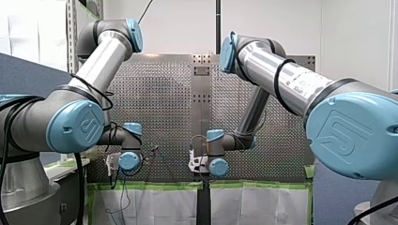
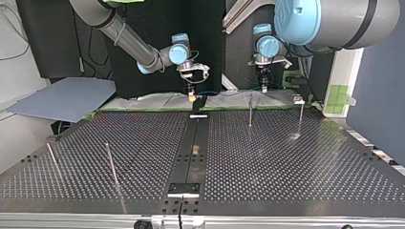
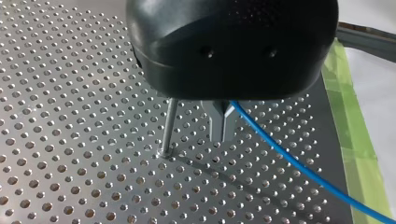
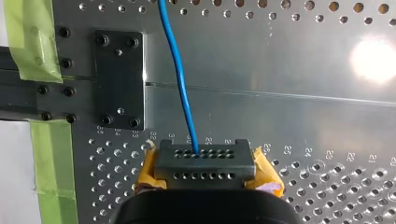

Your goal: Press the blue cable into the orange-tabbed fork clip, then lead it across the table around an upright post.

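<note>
In the left wrist view my left gripper [image 3: 223, 127] has its metal fingers shut on the blue cable [image 3: 299, 168], which trails away behind it over the perforated plate. An upright post [image 3: 168, 128] stands close beside the fingers. In the right wrist view the blue cable [image 4: 180, 79] runs straight ahead from my right gripper [image 4: 204, 163], whose yellow-padded fingers hold a grey block with holes that the cable runs into. In the top view my right gripper [image 2: 192, 95] and my left gripper [image 2: 263, 87] both hang at the table's far edge. I cannot pick out the orange-tabbed clip.
Two thin posts [image 2: 250, 110] [image 2: 301, 117] stand near my left gripper in the top view, and two more [image 2: 112, 164] [image 2: 52, 160] near the front left. A black bracket [image 2: 199, 103] sits under my right gripper. Green tape [image 3: 355, 140] lines the table edge.
</note>
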